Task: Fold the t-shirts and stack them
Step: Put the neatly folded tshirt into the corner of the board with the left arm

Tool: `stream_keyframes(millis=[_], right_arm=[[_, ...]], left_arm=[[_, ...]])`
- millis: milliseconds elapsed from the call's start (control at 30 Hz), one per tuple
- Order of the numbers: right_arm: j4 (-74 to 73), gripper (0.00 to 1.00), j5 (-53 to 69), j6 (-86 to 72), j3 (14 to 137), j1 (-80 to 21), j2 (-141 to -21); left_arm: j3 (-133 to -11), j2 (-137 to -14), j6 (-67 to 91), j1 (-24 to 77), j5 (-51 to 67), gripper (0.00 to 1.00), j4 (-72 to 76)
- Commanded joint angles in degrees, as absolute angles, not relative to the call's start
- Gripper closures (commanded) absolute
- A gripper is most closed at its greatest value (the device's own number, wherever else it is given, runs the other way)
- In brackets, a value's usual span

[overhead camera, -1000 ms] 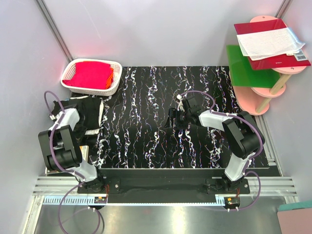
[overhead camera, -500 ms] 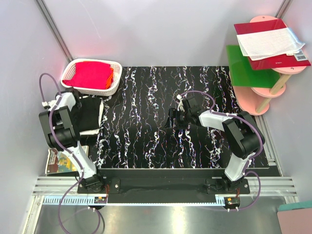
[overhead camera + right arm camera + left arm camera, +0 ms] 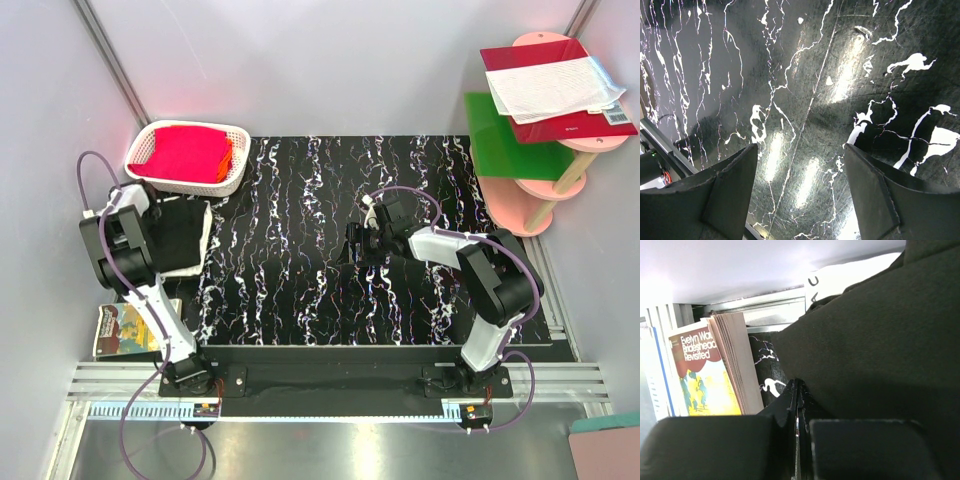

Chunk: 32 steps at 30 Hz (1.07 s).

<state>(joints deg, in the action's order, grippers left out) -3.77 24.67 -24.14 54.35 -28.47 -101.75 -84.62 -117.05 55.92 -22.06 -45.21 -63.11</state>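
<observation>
Black t-shirt, yellow book titled "Brideshead Revisited"

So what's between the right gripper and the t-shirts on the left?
Nothing but bare marbled mat separates the right gripper from the t-shirts, as the top view shows.

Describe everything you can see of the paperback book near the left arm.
The book is a closed paperback lying flat, cover up, on the near left corner of the marbled mat. Its cover is red around the title and yellow below, with blue-green figures. The white lettering reads Brideshead Revisited. The page block looks tan. The left arm crosses above its right part, and whether the arm touches it cannot be told.
</observation>
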Motion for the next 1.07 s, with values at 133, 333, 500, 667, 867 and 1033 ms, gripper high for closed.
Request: stream_keyframes(millis=[133,333,500,667,867,1033], right_arm=[[-9.5,0.22,22.8,-23.0,52.6,-28.6,-101.7],[-9.4,0.22,20.5,-22.9,52.6,-28.6,-99.5],[-9.4,0.22,16.9,-22.5,52.0,-28.6,-96.4],[-9.1,0.20,7.0,-22.4,49.2,-28.7,-87.7],[-7.8,0.00,-5.3,-21.4,44.6,-28.6,-73.4],[-5.4,0.00,-10.3,-20.0,40.5,-28.6,-63.3]], left_arm=[[-81.7,-94.4,51.3,-10.7,-46.4,0.73,-55.1],[-80.6,-81.1,35.7,-2.3,-36.2,0.01,-44.2],[-74.2,-77.3,24.3,2.1,-9.9,0.01,-31.9],[-63.8,-78.2,24.3,8.3,9.9,0.01,-22.5],[-51.2,-79.5,27.8,14.0,13.3,0.01,-11.3],[-51.1,-79.2,26.6,14.9,14.6,0.01,-9.4]])
